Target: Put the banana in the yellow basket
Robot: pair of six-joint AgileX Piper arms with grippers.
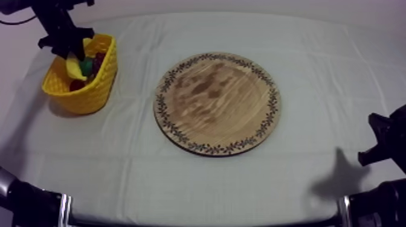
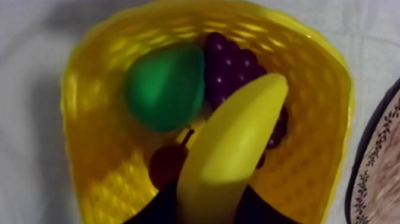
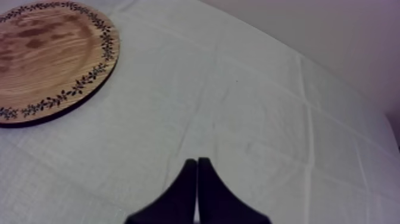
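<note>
My left tool [image 2: 208, 205]: over the yellow basket [image 1: 90, 92], its fingers opening to let go of the near end of the banana [image 2: 232, 149].
Banana: within the basket's rim and reaching over the grapes [image 2: 232, 62] and the small red fruit [image 2: 166, 167].
Pear [image 2: 166, 86]: green, in the basket, just beside the grapes.
Basket: at the left of the worktop [image 1: 314, 54], well apart from the board.
My right tool [image 3: 196, 173]: fingers pressed together into a narrow wedge, well above the cloth at the worktop's right.
Wooden board [image 1: 217, 102]: round, with a leaf-patterned rim, lying flat mid-worktop.
</note>
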